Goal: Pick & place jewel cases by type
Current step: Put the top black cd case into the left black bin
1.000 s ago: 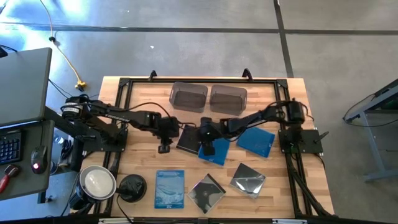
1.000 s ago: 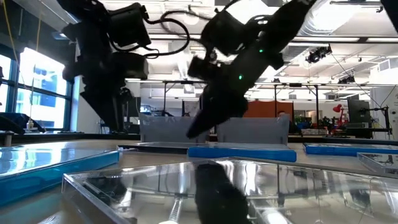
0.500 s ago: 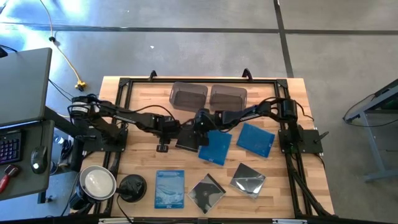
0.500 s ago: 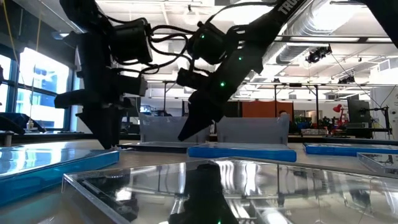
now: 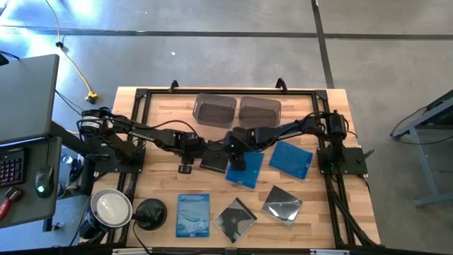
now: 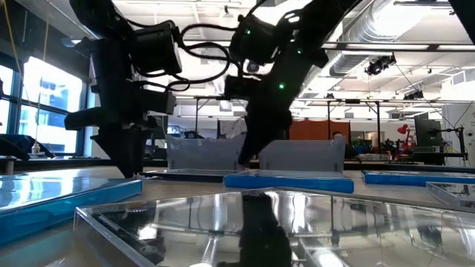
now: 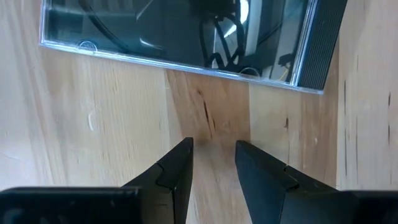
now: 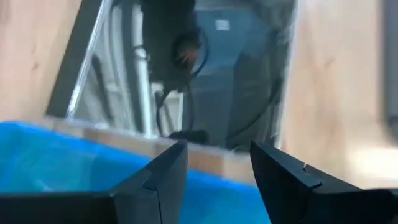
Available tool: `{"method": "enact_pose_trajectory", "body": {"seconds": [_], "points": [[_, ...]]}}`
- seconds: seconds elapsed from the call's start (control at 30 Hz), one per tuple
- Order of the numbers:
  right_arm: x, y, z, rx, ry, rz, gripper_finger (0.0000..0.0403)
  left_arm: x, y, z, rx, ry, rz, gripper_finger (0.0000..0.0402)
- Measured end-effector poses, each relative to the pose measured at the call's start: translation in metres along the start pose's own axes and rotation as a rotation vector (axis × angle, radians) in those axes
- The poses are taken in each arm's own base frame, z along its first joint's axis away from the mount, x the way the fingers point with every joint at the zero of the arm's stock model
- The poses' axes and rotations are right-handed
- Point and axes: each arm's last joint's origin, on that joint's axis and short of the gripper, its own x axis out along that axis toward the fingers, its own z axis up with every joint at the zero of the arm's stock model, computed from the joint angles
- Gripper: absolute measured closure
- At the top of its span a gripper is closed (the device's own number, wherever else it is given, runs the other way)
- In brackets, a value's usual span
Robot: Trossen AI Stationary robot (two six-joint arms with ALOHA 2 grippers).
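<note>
jewel cases lie mid-table: we hover our left gripper point(image 7: 211, 165), fingers spread and empty, beside the black case point(image 5: 214, 159), while our right gripper point(image 8: 217, 165), also spread, lines up over the blue case point(image 5: 244, 168).

No legible text, label, brand or number anywhere on the cases or tubs.
</note>
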Motion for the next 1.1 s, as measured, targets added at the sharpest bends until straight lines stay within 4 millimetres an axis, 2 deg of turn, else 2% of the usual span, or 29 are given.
{"method": "enact_pose_trajectory", "body": {"seconds": [0.17, 0.4, 0.57, 0.7, 0.9, 1.1], "points": [[0.002, 0.008, -0.018, 0.034, 0.119, 0.005, 0.0231, 0.000, 0.000, 0.000, -0.002, -0.001, 0.000, 0.0283], [-0.007, 0.025, -0.033, 0.017, 0.281, 0.021, 0.0231, 0.000, 0.000, 0.000, -0.005, -0.003, -0.001, 0.0283], [-0.016, 0.029, -0.024, -0.035, 0.185, -0.057, 0.0231, 0.000, 0.000, 0.002, -0.008, -0.024, -0.004, 0.0283], [-0.017, 0.021, -0.012, -0.054, 0.072, -0.073, 0.0231, 0.000, 0.001, 0.005, -0.013, -0.050, -0.003, 0.0283], [0.002, 0.011, -0.019, -0.062, 0.109, -0.085, 0.0231, 0.000, 0.001, 0.009, 0.017, -0.086, -0.003, 0.0283], [0.011, 0.008, -0.014, -0.028, 0.047, -0.049, 0.0231, 0.002, 0.001, 0.009, 0.110, -0.084, 0.009, 0.0283]]}}
